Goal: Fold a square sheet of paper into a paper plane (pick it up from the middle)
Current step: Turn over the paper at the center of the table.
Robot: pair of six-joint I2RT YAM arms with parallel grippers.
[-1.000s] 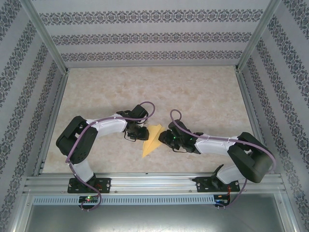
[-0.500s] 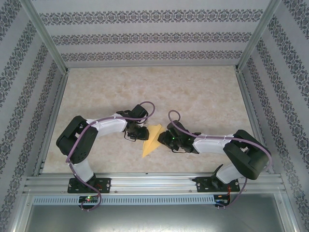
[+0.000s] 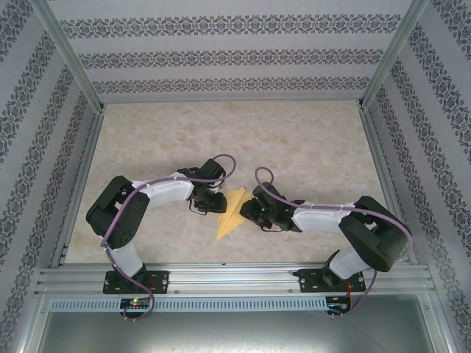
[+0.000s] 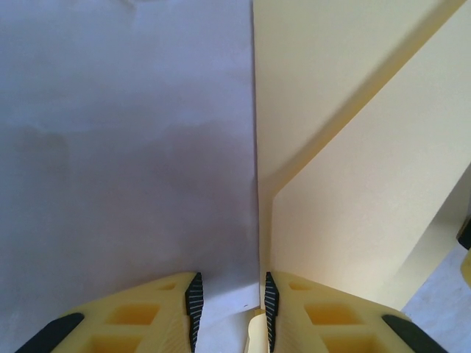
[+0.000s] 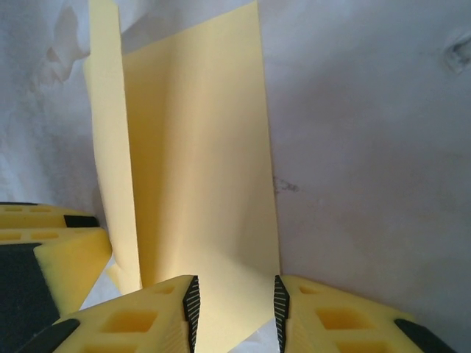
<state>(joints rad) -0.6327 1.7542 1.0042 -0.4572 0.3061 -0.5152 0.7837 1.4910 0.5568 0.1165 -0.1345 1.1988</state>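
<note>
The left gripper point(image 4: 229, 298) stands part open. Its two pads point(image 4: 193, 301) sit a narrow gap apart with bare table showing between them. The paper's straight edge runs just inside the right-hand pad, and nothing is pinched. The right gripper point(image 5: 236, 301) is likewise part open. Yellow paper lies across the whole gap between its pads, flat beneath them rather than clamped, so far as I can judge. The two grippers meet close together over the nearer part of the marbled table point(image 3: 294, 140), with the paper plane point(image 3: 230, 213) between them.

The plane is already a narrow yellow dart. In the overhead view its long axis runs on a diagonal. The wide end lies farther off and to the right, between the two grippers. The point point(image 3: 218, 237) lies nearer and to the left, toward the left arm's base point(image 3: 136, 281), clear of both grippers.

Judged from that shape, the early folds are done and a late one is in hand, either a wing or the flattening of the centre fold. In the right wrist view a narrow flap point(image 5: 110, 147) along one long edge looks lifted off the layer beside it. The left wrist view shows a diagonal crease point(image 4: 353, 110). The next move calls, I think, for one gripper to pin the body while the other lays that flap over and presses along the fold. It should press lightly, since thin paper slides and buckles.
</note>
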